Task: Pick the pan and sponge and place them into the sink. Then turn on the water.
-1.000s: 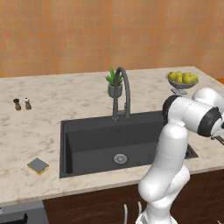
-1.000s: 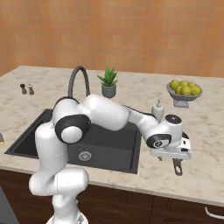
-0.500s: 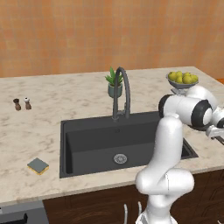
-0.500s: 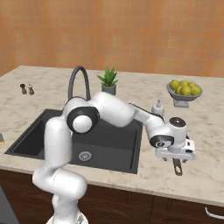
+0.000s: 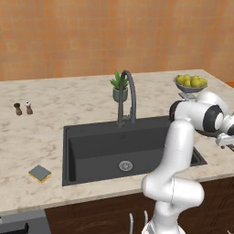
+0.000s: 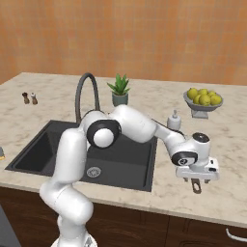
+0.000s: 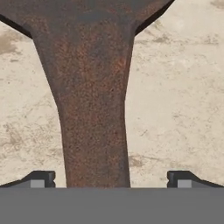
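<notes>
We see the sink holding nothing but its drain — our gripper spreads wide astride the pan handle; sponge near the counter's front-left edge.

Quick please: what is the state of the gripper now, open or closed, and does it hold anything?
Gripper: open, holding nothing; its fingertips stand apart on either side of the pan handle.

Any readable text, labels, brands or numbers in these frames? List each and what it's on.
None: no words, labels, brands, numbers or signs show in any view.
The soap dispenser, the two small shakers, the plant pot and the lemon bowl are all plain.
The pan handle, seen close between the open pincer fingertips, shows only rusty mottling, no stamp.
</notes>
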